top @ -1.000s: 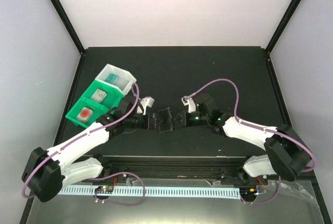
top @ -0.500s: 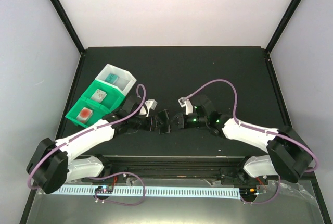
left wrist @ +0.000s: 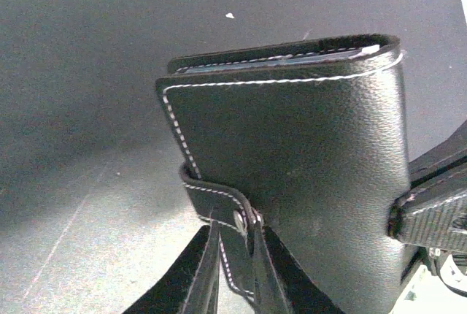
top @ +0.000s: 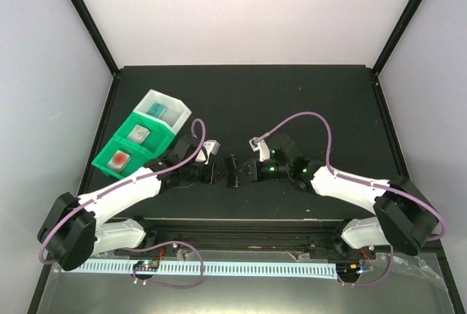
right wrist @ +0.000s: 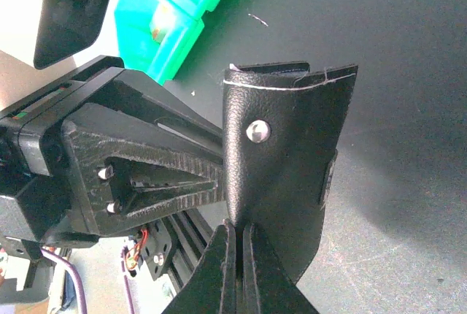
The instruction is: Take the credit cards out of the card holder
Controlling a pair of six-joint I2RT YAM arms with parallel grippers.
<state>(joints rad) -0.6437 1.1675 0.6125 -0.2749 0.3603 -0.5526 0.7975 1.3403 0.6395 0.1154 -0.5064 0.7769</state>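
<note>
My left fingers (left wrist: 191,279) are closing on the snap strap (left wrist: 237,220) of the small black stitched-leather card holder (left wrist: 306,161). My right fingers (right wrist: 219,270) clamp its opposite edge, holding it upright over the dark desk (top: 292,102). It looks light, soft and floppy, so stitched edges seem the best hold.

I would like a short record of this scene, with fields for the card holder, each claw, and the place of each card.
card holder: black, folded, held in the right claw
left claw: closing on its snap strap
right claw: shut on its opposite edge
teal card: in white bin
pale card: green bin, farther compartment
red-marked card: green bin, nearer compartment
cards left inside holder: cannot tell
</note>
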